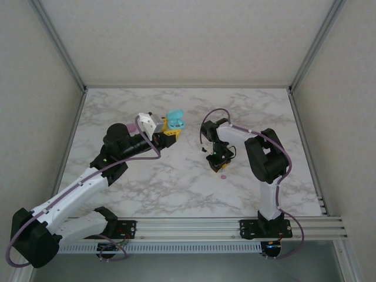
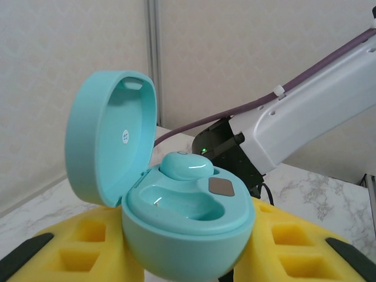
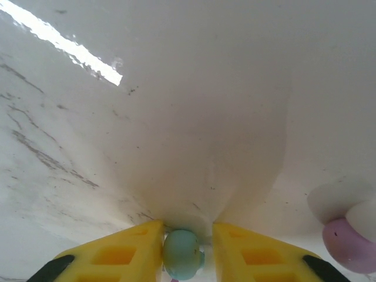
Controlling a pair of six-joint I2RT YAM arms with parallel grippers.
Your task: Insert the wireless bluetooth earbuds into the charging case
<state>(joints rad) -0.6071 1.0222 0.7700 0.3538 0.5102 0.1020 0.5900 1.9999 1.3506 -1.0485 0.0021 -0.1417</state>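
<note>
Right gripper (image 1: 220,168), low on the marble table (image 1: 176,188), flanks a teal earbud (image 3: 181,254); a firm pinch cannot be confirmed. It looks light and slick, best taken across its rounded middle. Left gripper (image 1: 169,130) clamps the open charging case (image 2: 188,217)

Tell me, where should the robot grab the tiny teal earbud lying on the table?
Pinch the teal earbud by its rounded sides, coming down from above. It lies low on the table, and the right tool straddles it.
</note>
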